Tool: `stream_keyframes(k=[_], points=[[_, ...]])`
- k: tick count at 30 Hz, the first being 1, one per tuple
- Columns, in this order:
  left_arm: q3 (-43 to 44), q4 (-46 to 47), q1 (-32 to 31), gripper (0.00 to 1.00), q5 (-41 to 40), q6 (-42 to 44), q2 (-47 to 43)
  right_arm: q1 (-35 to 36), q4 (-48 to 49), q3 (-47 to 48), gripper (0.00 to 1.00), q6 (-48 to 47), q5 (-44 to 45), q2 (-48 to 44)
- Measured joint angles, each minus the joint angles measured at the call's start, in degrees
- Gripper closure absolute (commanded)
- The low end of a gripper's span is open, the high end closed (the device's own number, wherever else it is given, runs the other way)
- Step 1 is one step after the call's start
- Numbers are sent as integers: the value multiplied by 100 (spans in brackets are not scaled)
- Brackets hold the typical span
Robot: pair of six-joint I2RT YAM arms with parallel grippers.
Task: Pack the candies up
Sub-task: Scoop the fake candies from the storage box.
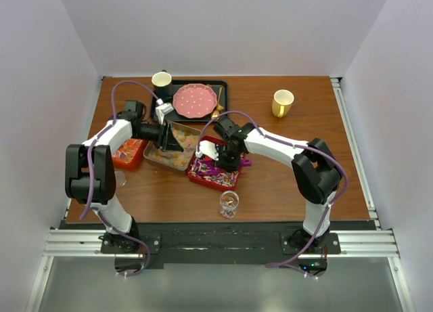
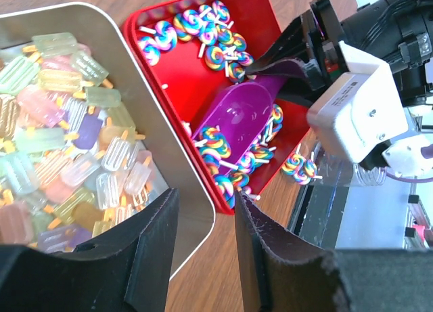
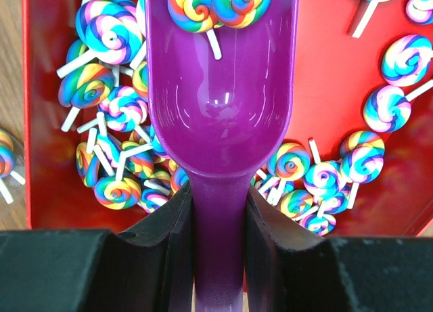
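Note:
Swirled lollipop candies (image 3: 108, 28) lie in a red tray (image 3: 325, 75). My right gripper (image 3: 220, 204) is shut on the handle of a purple scoop (image 3: 223, 109), held low over that tray with two swirled candies (image 3: 216, 4) at its tip. The scoop (image 2: 237, 109) also shows in the left wrist view. Pastel gummies (image 2: 61, 122) fill a silver tray (image 2: 122, 28). My left gripper (image 2: 206, 197) is open, its jaws above the middle of that tray. Orange-red wrapped candies (image 1: 128, 153) sit in a red tray at the left.
A small glass (image 1: 229, 204) stands in front of the red tray (image 1: 213, 176). Lollipops lie inside it. A pink dotted plate (image 1: 196, 100) and a cup (image 1: 161, 80) sit on a black tray at the back. A yellow mug (image 1: 283, 102) stands at the back right.

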Motion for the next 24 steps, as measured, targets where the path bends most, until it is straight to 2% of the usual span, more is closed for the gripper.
stream_keyframes(k=[8,24], points=[[2,-188,101,57,2,111,-44,-125,131,-382,100,-391,-116,-289],[503,-898,109,57,-79,765,85,-1043,597,-723,100,-804,-1279,-656]])
